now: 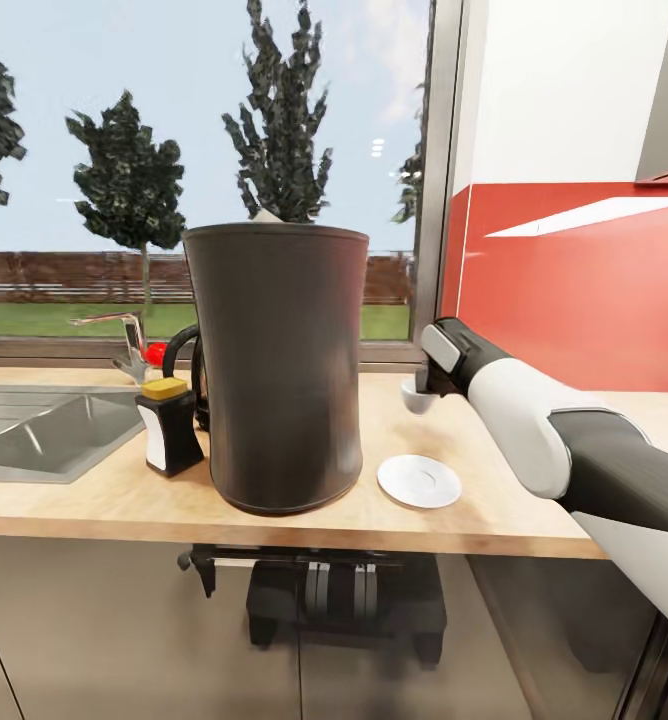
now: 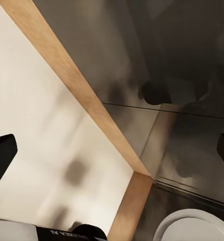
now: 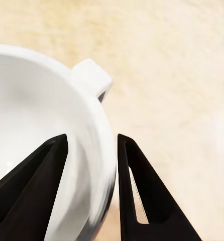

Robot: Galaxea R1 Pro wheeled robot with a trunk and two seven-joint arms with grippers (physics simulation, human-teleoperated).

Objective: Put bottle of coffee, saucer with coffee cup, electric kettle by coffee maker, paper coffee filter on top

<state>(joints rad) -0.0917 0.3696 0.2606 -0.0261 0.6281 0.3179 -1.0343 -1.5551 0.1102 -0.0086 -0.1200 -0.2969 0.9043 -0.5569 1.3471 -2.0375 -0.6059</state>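
Note:
The coffee maker [image 1: 274,370] stands mid-countertop [image 1: 454,525], with a pale paper coffee filter tip [image 1: 264,214] showing at its top rim. The bottle of coffee [image 1: 167,425] stands just left of it. Behind them, the electric kettle's black handle [image 1: 182,352] peeks out, the rest hidden. The saucer [image 1: 419,480] lies bare to the coffee maker's right. My right gripper [image 1: 421,385] [image 3: 92,145] is shut on the coffee cup's [image 1: 414,398] [image 3: 36,120] rim, one finger inside and one outside, just beyond the saucer. My left gripper [image 2: 112,153] is open, facing the counter's edge and dark cabinet fronts.
A steel sink [image 1: 44,430] with a tap [image 1: 124,345] is set in the counter at the left. A window runs behind the counter, and a red backsplash [image 1: 574,290] rises at the right. Dark robot parts [image 1: 324,590] sit under the counter's front edge.

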